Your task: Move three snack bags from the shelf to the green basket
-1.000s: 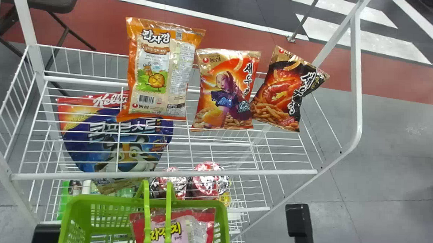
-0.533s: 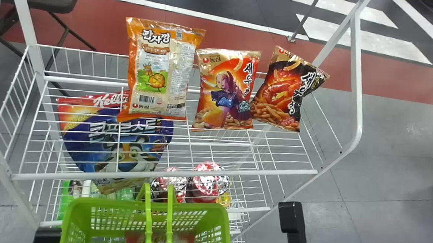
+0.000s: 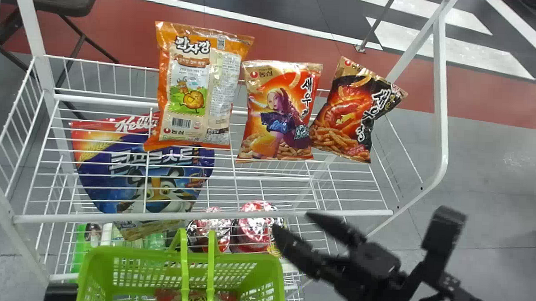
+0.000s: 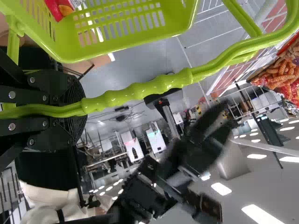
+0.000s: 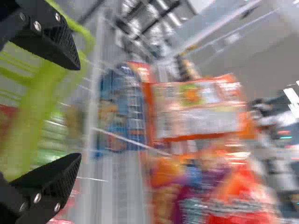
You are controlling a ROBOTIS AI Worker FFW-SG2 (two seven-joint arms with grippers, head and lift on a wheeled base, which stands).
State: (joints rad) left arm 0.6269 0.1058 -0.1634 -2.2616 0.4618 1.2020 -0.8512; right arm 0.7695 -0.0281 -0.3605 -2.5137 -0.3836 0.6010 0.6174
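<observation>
Wire shelving (image 3: 111, 217) beyond the green basket (image 3: 132, 253) holds three snack bags (image 3: 280, 117); one red bag (image 3: 196, 300) inside, two likely to go, right pincer (image 3: 293, 223) open, left pincer (image 4: 79, 109) gripping its handle (image 4: 140, 91).

Basket (image 3: 245, 259): glossy plast.; snack bags (image 3: 280, 110): shiny, crinkly film; shelf (image 3: 111, 217): smooth ptd metal.

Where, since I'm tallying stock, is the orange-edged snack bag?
The orange-edged snack bag is on the white wire shelf, leftmost of the row of three in the head view, next to the gold-and-red bag.
</observation>
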